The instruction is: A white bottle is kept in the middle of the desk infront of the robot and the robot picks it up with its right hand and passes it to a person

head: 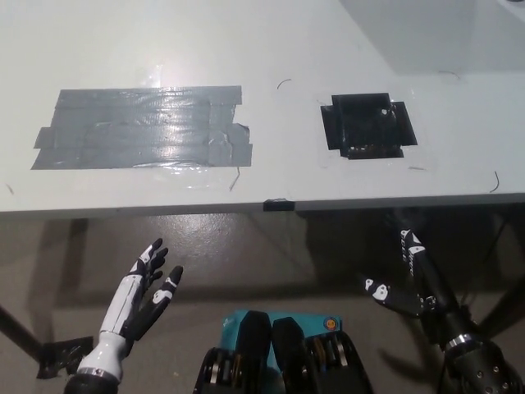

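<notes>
No white bottle shows anywhere in the head view. My black right hand [414, 283] hangs below the front edge of the white desk [271, 49] at the lower right, fingers spread apart and holding nothing. My white left hand [143, 291] rests low at the lower left, also under the desk edge, with its fingers apart and empty. No person is in view.
A wide patch of grey tape [139, 127] lies on the desk's left half. A black taped square [367, 125] sits on the right half. A small black clip [277, 203] marks the front edge. Desk legs and floor show below.
</notes>
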`<act>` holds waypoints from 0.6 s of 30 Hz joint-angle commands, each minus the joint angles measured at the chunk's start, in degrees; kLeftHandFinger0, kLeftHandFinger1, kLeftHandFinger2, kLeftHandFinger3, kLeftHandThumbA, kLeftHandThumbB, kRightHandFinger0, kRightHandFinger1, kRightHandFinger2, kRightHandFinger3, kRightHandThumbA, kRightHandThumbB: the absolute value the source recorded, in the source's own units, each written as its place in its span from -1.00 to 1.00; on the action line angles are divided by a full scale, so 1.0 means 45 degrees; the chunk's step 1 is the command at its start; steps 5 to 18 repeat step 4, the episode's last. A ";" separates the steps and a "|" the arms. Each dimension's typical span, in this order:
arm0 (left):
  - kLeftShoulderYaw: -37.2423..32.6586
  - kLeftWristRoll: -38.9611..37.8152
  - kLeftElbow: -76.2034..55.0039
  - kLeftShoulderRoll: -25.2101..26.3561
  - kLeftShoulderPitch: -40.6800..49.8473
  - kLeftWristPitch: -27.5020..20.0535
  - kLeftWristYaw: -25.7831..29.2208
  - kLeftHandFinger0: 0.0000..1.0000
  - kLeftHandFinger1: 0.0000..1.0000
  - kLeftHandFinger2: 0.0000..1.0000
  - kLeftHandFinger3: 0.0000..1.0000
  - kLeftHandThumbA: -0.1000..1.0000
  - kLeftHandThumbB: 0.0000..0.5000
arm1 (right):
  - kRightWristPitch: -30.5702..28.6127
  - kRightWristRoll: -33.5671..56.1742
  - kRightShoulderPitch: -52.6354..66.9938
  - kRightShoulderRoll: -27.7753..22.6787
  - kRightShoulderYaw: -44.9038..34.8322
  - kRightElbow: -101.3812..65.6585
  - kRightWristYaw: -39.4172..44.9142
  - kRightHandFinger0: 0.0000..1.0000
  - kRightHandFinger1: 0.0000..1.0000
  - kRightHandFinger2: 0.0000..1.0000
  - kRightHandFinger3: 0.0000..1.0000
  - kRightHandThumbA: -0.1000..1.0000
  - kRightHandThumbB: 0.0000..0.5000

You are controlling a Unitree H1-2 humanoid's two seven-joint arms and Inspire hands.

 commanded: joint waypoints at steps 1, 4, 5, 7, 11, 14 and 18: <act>-0.0024 0.0183 -0.0306 0.0013 -0.0214 -0.0394 0.0089 1.00 1.00 1.00 1.00 0.52 -0.99 | -0.0267 -0.0078 -0.0229 -0.0214 -0.0012 -0.0150 0.0218 1.00 1.00 1.00 1.00 0.58 0.00; -0.0038 0.0226 -0.0393 0.0029 -0.0195 -0.0282 0.0074 1.00 1.00 1.00 1.00 0.53 -1.00 | -0.0161 -0.0102 -0.0212 -0.0221 -0.0009 -0.0226 0.0219 1.00 1.00 1.00 1.00 0.58 -0.01; -0.0038 0.0226 -0.0393 0.0029 -0.0195 -0.0282 0.0074 1.00 1.00 1.00 1.00 0.53 -1.00 | -0.0161 -0.0102 -0.0212 -0.0221 -0.0009 -0.0226 0.0219 1.00 1.00 1.00 1.00 0.58 -0.01; -0.0038 0.0226 -0.0393 0.0029 -0.0195 -0.0282 0.0074 1.00 1.00 1.00 1.00 0.53 -1.00 | -0.0161 -0.0102 -0.0212 -0.0221 -0.0009 -0.0226 0.0219 1.00 1.00 1.00 1.00 0.58 -0.01; -0.0038 0.0226 -0.0393 0.0029 -0.0195 -0.0282 0.0074 1.00 1.00 1.00 1.00 0.53 -1.00 | -0.0161 -0.0102 -0.0212 -0.0221 -0.0009 -0.0226 0.0219 1.00 1.00 1.00 1.00 0.58 -0.01; -0.0038 0.0226 -0.0393 0.0029 -0.0195 -0.0282 0.0074 1.00 1.00 1.00 1.00 0.53 -1.00 | -0.0161 -0.0102 -0.0212 -0.0221 -0.0009 -0.0226 0.0219 1.00 1.00 1.00 1.00 0.58 -0.01; -0.0038 0.0226 -0.0393 0.0029 -0.0195 -0.0282 0.0074 1.00 1.00 1.00 1.00 0.53 -1.00 | -0.0161 -0.0102 -0.0212 -0.0221 -0.0009 -0.0226 0.0219 1.00 1.00 1.00 1.00 0.58 -0.01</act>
